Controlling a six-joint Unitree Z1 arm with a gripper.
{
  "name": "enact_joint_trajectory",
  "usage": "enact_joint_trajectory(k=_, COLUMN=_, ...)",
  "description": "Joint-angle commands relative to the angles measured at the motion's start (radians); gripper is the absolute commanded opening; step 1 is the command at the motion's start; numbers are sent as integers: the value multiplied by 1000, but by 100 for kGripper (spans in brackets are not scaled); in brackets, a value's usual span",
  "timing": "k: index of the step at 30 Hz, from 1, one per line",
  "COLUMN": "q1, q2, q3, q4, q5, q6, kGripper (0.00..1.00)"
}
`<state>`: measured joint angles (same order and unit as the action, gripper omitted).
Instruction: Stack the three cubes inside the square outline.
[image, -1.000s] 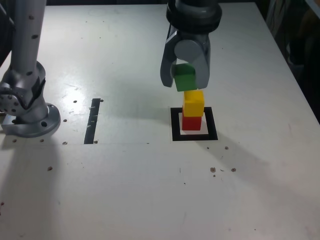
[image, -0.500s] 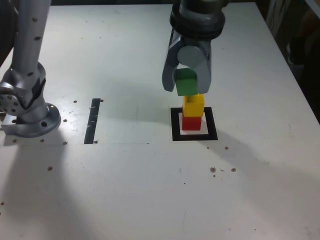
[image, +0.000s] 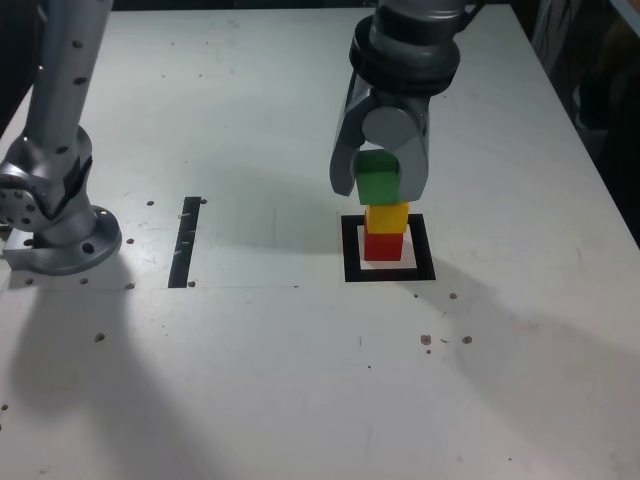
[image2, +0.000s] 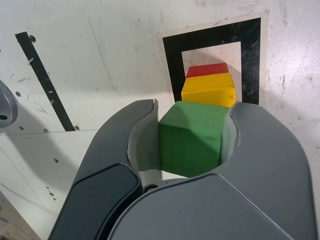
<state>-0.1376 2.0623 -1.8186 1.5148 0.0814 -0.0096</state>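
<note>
My gripper (image: 379, 185) is shut on the green cube (image: 378, 182), held just above the stack. The yellow cube (image: 386, 216) sits on the red cube (image: 383, 244), both inside the square outline (image: 350, 252). In the wrist view the green cube (image2: 192, 137) is clamped between both grey fingers (image2: 140, 145). Beyond it show the yellow cube (image2: 209, 90), a sliver of the red cube (image2: 206, 70) and the square outline (image2: 172, 60). Whether green touches yellow I cannot tell.
A straight black tape strip (image: 185, 241) lies on the white table (image: 260, 380) at the exterior view's left. The arm's grey base (image: 55, 220) stands at the far left. Small dark specks dot the table front.
The gripper has carried the green cube down and slightly toward the exterior view's right, closer onto the yellow cube. The two stacked cubes have not moved.
</note>
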Motion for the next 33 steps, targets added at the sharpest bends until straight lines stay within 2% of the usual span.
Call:
enact_joint_trajectory(k=1, q1=0, q2=7, q3=-6, q4=3, q5=-2, q6=2, kGripper=19)
enact_joint_trajectory(k=5, q1=0, q2=13, q3=-13, q4=2, q5=-3, q6=6, kGripper=22)
enact_joint_trajectory(k=8, q1=0, q2=16, q3=-18, q4=2, q5=-3, q6=9, kGripper=31)
enact_joint_trajectory(k=11, q1=0, q2=19, q3=-21, q4=4, q5=-6, q6=12, kGripper=45)
enact_joint_trajectory(k=15, q1=0, q2=24, q3=-26, q4=4, q5=-14, q6=21, kGripper=72)
enact_joint_trajectory(k=18, q1=0, q2=27, q3=-28, q4=5, q5=-17, q6=27, kGripper=84)
enact_joint_trajectory(k=24, q1=4, q2=29, q3=-23, q4=5, q5=-14, q6=31, kGripper=92)
enact_joint_trajectory(k=33, q1=31, q2=31, q3=15, q4=5, q5=2, q6=39, kGripper=94)
